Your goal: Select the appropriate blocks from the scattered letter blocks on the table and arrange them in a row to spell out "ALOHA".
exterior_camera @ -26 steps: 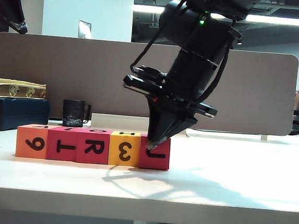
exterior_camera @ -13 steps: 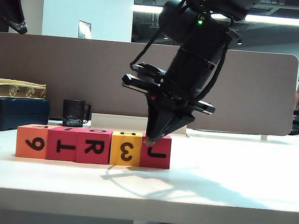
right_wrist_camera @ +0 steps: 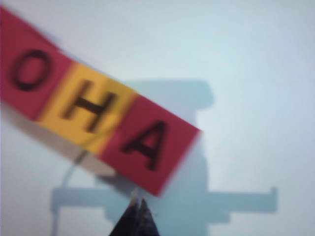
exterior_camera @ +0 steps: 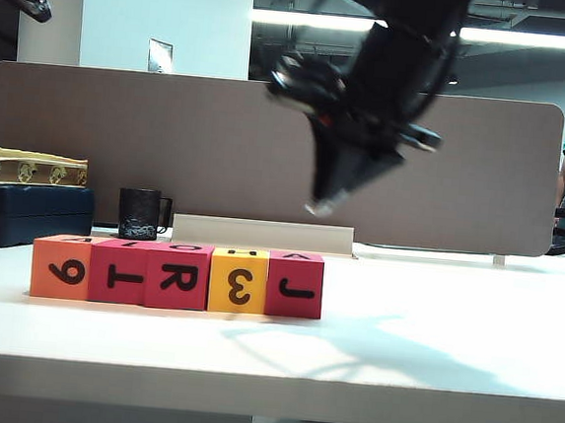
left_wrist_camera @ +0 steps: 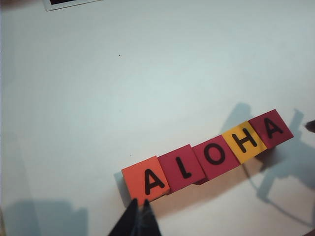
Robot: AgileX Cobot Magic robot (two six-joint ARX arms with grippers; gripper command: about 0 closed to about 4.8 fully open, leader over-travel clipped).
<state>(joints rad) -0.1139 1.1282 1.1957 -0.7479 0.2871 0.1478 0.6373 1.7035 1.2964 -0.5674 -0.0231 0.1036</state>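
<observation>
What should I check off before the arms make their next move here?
1. Row reads ALOHA on top: ok; orange block A, red L, red O, yellow H, red A.
2. Blocks in one row with neighbours touching: ok in the exterior view; the left wrist view shows a slight stagger.
3. Right claw clear of the row: ok; shut, holding nothing, in the air above the end block.
4. Left claw clear: ok; shut, holding nothing, above the table by the orange block.
5. Mug away from the row: ok; behind it.
</observation>
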